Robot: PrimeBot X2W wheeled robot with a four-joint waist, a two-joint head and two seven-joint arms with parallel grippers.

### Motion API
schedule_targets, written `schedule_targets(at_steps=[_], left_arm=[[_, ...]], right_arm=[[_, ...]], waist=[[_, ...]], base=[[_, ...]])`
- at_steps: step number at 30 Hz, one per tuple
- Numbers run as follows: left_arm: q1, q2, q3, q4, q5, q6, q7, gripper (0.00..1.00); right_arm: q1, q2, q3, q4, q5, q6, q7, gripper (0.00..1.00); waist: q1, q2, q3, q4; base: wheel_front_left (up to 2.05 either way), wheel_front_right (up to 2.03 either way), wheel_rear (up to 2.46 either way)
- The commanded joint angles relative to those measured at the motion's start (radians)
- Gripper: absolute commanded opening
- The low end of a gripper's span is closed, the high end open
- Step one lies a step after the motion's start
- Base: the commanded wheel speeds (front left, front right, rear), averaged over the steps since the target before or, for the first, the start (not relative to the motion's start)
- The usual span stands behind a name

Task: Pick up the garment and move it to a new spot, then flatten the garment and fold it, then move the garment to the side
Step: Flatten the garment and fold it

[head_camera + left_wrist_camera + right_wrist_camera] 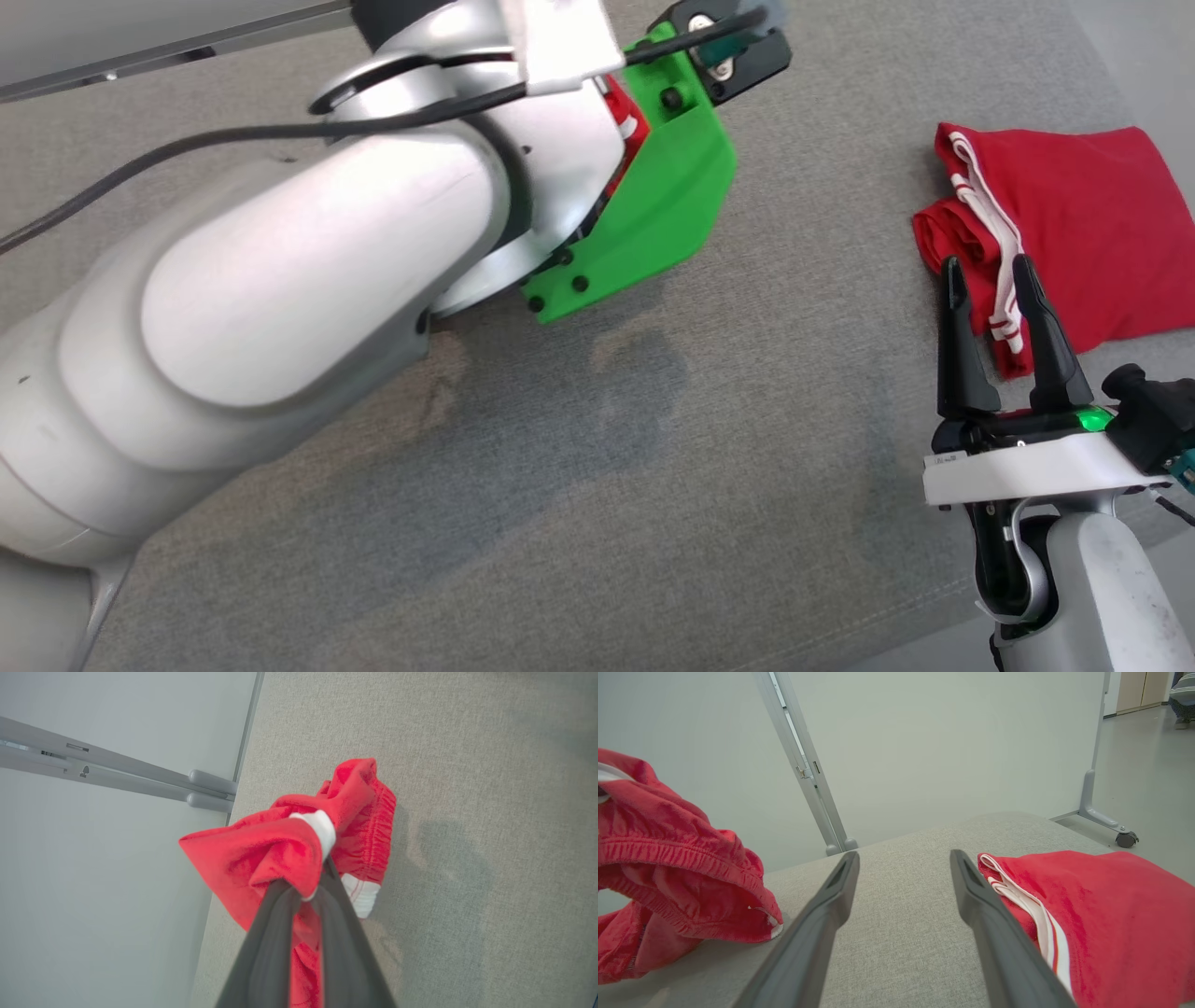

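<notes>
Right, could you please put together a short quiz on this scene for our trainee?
1. True or false: the left pincer is shut on the crumpled garment.
2. The right pincer is: A open; B shut on cloth; C shut, empty.
3. Fill in: the folded garment has ____ stripes.
Key: 1 true; 2 A; 3 white.

Dark fingers pinching bunched red garment, grey fabric surface beneath
</notes>
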Motion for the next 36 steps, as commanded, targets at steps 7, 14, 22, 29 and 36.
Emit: schedule_targets(at_steps=[7,14,22,29,36], left_arm=[[-0.057,-0.131,-0.027,0.170,-0.063,-0.005,-0.019,0.00],[0.030,-0.175,-0.027,0.314,-0.061,0.019,-0.141,0.00],[0.103,-0.145,-0.012,0.379,-0.070,0.026,-0.251,0.31],[0.104,-0.135,-0.001,0.390,-0.063,0.032,-0.296,1.00],[0.080,-0.146,0.030,0.397,-0.081,0.048,-0.322,1.00]], right_arm=[[-0.013,-0.001,0.013,0.007,0.048,-0.001,-0.003,1.00],[-0.022,-0.001,0.029,0.003,0.080,-0.001,-0.003,1.00],[-0.021,-0.001,0.038,0.007,0.098,-0.001,-0.003,1.00],[-0.038,-0.001,0.040,0.015,0.083,-0.001,-0.003,1.00],[-0.051,-0.001,0.048,0.010,0.072,-0.001,-0.003,1.00]], waist=[[0.0000,0.0068,0.018,-0.108],[0.0000,0.0068,0.057,-0.152],[0.0000,0.0068,0.098,-0.174],[0.0000,0.0068,0.101,-0.161],[0.0000,0.0068,0.106,-0.147]], base=[[0.00,0.00,0.00],[0.00,0.00,0.00],[0.00,0.00,0.00],[0.00,0.00,0.00],[0.00,0.00,0.00]])
